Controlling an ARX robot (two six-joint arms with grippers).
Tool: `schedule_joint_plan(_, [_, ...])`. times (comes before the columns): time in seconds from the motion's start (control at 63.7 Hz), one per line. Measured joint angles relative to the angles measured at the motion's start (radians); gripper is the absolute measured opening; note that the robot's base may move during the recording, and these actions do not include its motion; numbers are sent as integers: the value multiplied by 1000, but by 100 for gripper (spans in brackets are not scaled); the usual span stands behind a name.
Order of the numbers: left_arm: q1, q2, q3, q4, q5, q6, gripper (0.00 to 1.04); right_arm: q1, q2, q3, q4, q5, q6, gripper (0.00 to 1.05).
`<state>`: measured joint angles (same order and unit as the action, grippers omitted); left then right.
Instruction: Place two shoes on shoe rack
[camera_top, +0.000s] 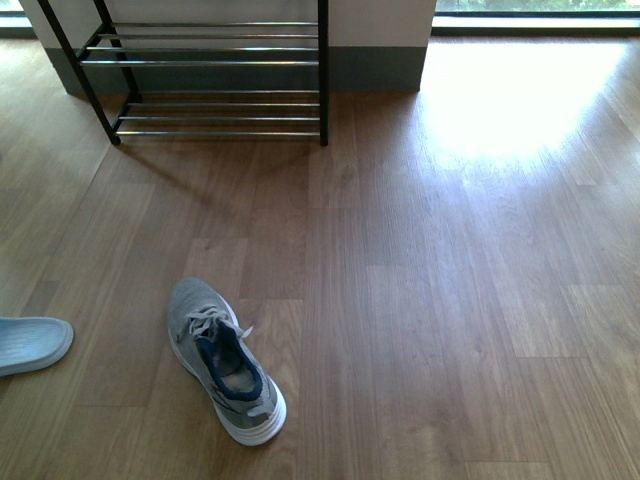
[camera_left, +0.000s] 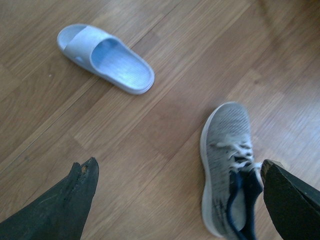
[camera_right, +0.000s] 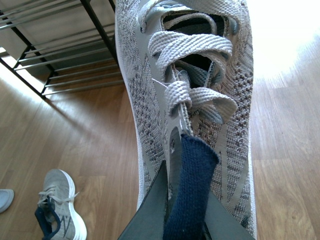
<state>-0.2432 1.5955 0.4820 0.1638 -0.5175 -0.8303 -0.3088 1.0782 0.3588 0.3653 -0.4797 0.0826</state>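
Only the right wrist view shows the right claw (camera_right: 187, 200) clamped on the second sneaker (camera_right: 150, 100) by its tongue; left claw (camera_left: 179, 164) gapes wide; front view crops the slide (camera_top: 30, 343)

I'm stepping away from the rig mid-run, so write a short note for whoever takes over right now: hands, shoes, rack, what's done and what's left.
Right hand: shut on one grey sneaker by its dark tongue, held clear of the floor, shoe rack ahead.
Left hand: open, empty, over the floor near the second sneaker and a pale-blue slide, both lying short of the rack.
Done: nothing yet; no shoe on the rack tiers in view.
Left: set the held sneaker on a shelf, then a second shoe.
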Motion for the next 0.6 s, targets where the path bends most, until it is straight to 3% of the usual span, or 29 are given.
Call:
schedule_joint_plan(0.078, [-25,127,89,3,59,-2,95,0,0,0,0,0,0,2])
schedule_joint_plan(0.157, [-70,452,396,4,184,8,95,0,0,0,0,-2,0,2])
schedule_joint_plan(0.251, [-89,798,623,5,255,36,95,3,0,0,0,-19,0,2])
schedule_joint_plan(0.392, [-96,1065,677,-11,283,82,95,0,0,0,0,3,0,2])
schedule_joint_plan(0.596, [-97,1076,732,6,300,182,95,1,0,-1,0,-8,1,2])
